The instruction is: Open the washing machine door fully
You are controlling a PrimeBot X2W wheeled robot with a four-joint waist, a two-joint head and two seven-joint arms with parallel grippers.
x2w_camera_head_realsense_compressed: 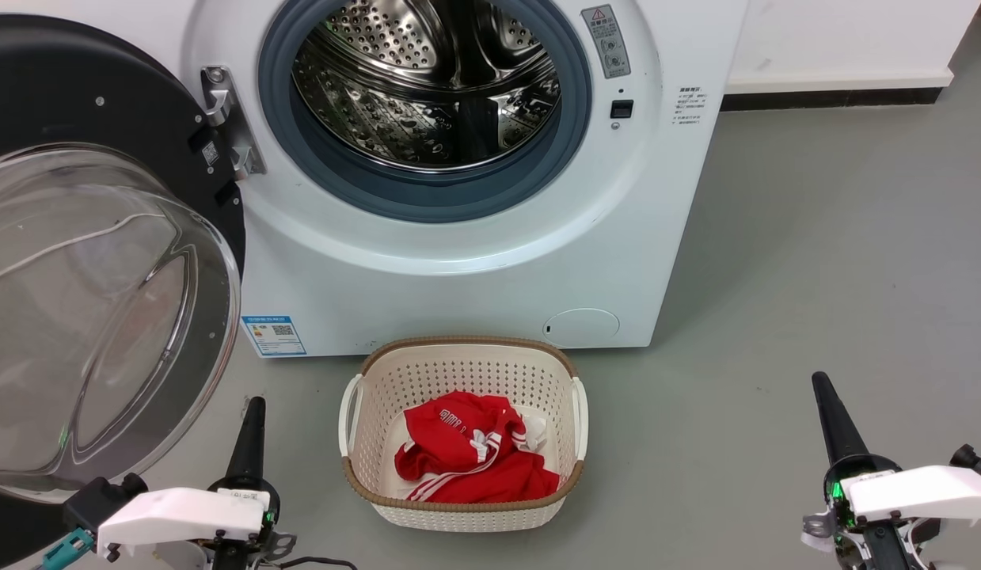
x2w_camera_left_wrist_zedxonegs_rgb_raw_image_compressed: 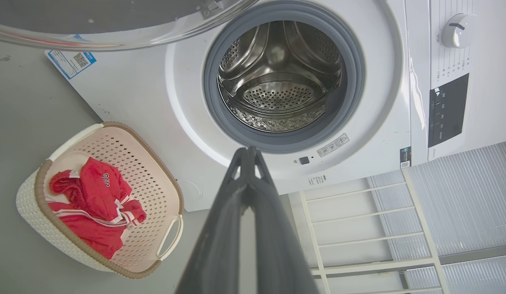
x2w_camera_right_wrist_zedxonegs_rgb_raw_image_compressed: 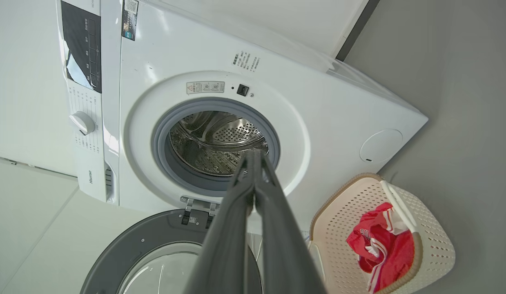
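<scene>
Washing machine door [x2w_camera_head_realsense_compressed: 94, 277] stands swung wide on its hinge [x2w_camera_head_realsense_compressed: 229, 119], out to the left of the white machine. Its inner face is turned toward the room, so the black disc and the bulging clear glass bowl look back at the robot. In the left wrist view the washing machine door [x2w_camera_left_wrist_zedxonegs_rgb_raw_image_compressed: 114, 16] runs along the top edge, and in the right wrist view the door [x2w_camera_right_wrist_zedxonegs_rgb_raw_image_compressed: 134, 253] lies low, below the opening. The mouth of the machine is uncovered: the grey-blue rubber ring [x2w_camera_head_realsense_compressed: 427, 202] and the perforated steel drum [x2w_camera_head_realsense_compressed: 427, 87] are plainly exposed, and the latch socket [x2w_camera_head_realsense_compressed: 621, 108] on the right side of the front has nothing in it.

The left claw [x2w_camera_head_realsense_compressed: 252, 419] hangs near the floor [x2w_camera_head_realsense_compressed: 815, 277], just right of the door's lower rim and apart from it. Its fingers are pressed together on nothing, as its own wrist view of the left claw [x2w_camera_left_wrist_zedxonegs_rgb_raw_image_compressed: 248, 163] confirms. The right claw [x2w_camera_head_realsense_compressed: 830, 412] hangs well to the right, far from the door, and the right claw [x2w_camera_right_wrist_zedxonegs_rgb_raw_image_compressed: 253, 167] is likewise closed and empty.

A cream laundry basket [x2w_camera_head_realsense_compressed: 458, 342] with a red garment [x2w_camera_head_realsense_compressed: 470, 459] sits on the floor in front of the machine.

By the look of it, the opening is done or very nearly so. Whether the hinge has any travel left cannot be told, so at most a last nudge leftward remains.
</scene>
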